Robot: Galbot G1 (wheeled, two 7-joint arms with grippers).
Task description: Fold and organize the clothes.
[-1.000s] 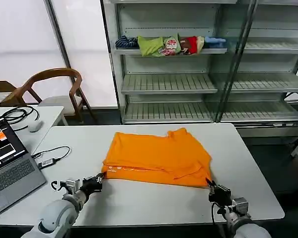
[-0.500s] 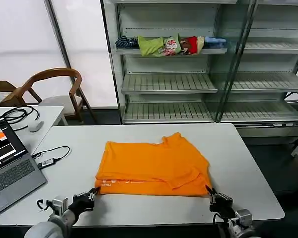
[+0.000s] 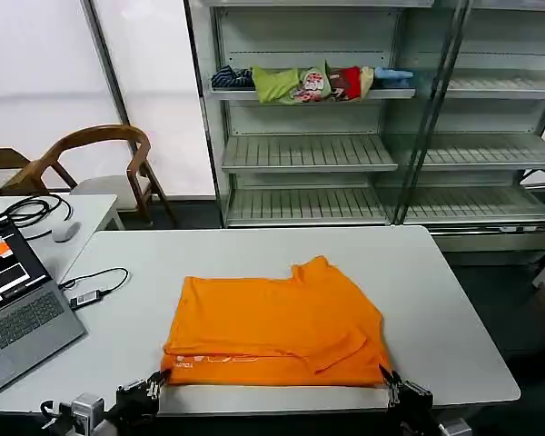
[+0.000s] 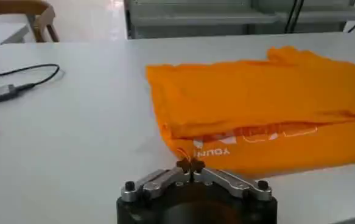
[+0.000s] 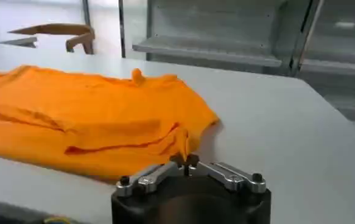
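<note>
The orange T-shirt lies folded on the white table, its hem with pale lettering at the near edge. My left gripper is at the shirt's near left corner, shut on the cloth. At the near right corner my right gripper is shut on the cloth. Both pinch the hem edge at the table's front.
An open laptop and a cable with adapter lie at the left. A wooden chair stands behind. Metal shelving at the back holds a multicoloured heap of garments.
Both grippers have pulled back toward the table's near edge, dragging the orange shirt's front hem with them. The shirt has slid nearer and slightly left.
</note>
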